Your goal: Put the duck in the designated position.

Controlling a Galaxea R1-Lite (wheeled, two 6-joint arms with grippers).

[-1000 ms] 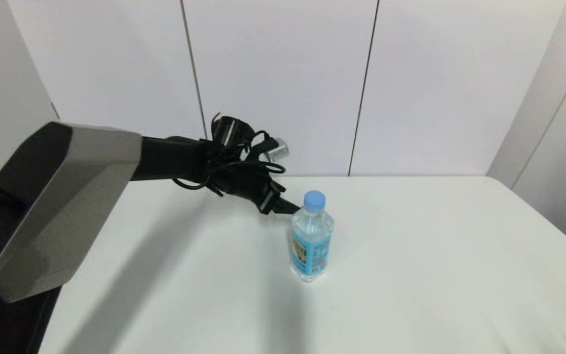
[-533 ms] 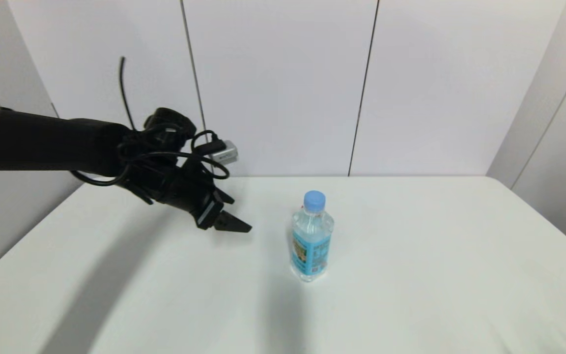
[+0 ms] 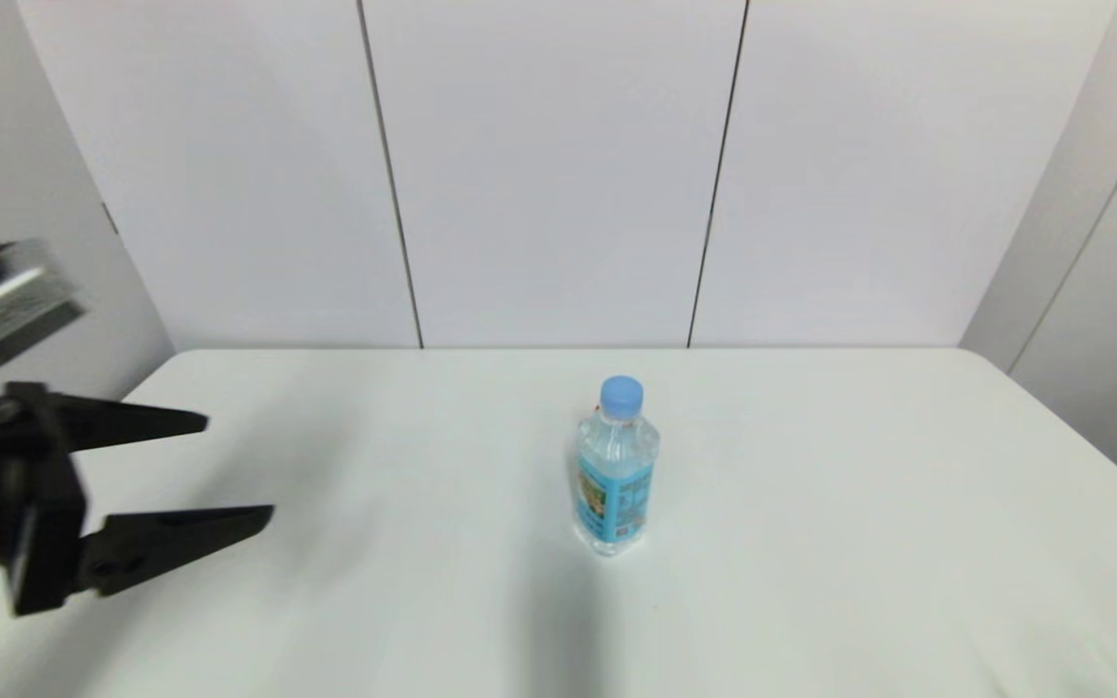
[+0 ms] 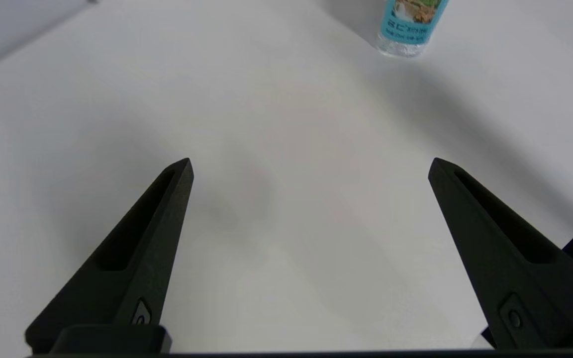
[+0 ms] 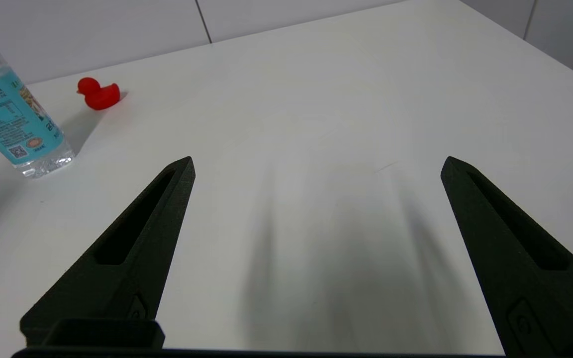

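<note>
Duck sitting behind the bottle, both grippers spread empty

The right wrist view is showing the duck [image 5: 99, 93] behind the bottle [image 3: 616, 468]; the head view is hiding it. Left gripper [image 3: 229, 470] and right gripper [image 5: 316, 166] are gaping over the table [image 3: 859, 504].

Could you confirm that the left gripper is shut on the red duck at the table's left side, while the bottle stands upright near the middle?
Not quite: the left gripper is open and empty, as the left wrist view shows. The duck sits on the table behind the bottle, seen only in the right wrist view. The rest holds.
</note>
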